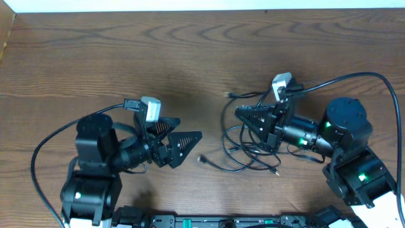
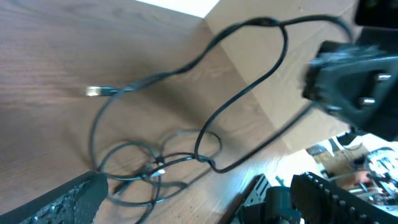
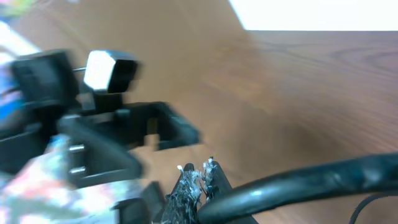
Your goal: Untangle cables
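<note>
cables [image 2: 155, 167] beneath right pincer [image 1: 240, 113], left pincer [image 1: 188, 129] spread

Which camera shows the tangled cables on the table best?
The left wrist view: the cables lie unobstructed, their crossing loops and one plug end clear. Overhead shows the whole bunch, but small and partly under the right arm. The right wrist view shows only a thick black cord and a bit of a thin one at its lower right.

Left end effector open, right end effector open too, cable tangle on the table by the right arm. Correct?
Not quite: the right end effector is shut, fingertips together in the right wrist view. The left end effector is open, and the cables do lie by the right arm.
</note>
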`<action>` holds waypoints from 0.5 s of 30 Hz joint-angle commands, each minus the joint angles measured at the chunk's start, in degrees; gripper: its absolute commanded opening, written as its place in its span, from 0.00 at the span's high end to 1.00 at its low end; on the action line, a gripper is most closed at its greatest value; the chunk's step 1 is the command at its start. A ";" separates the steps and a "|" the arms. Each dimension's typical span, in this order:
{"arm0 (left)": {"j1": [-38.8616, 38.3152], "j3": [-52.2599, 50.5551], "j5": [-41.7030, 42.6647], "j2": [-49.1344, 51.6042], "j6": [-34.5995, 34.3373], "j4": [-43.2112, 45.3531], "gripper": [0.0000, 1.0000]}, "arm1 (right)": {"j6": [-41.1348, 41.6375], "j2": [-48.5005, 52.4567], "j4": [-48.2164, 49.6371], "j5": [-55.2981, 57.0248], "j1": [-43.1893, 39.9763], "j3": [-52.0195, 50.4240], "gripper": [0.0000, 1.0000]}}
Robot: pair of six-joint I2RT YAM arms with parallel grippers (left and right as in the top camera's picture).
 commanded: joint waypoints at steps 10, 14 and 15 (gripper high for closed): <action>-8.17 0.92 14.08 11.43 5.11 8.52 0.02 | 7.87 0.61 10.93 -16.90 -1.05 0.59 0.99; -14.25 0.92 10.88 12.22 5.22 12.72 0.02 | 7.74 2.51 10.88 -16.17 -1.73 0.59 0.99; -15.30 0.92 8.02 12.20 5.20 12.63 0.02 | 7.74 3.10 10.88 -16.20 -2.08 0.59 0.99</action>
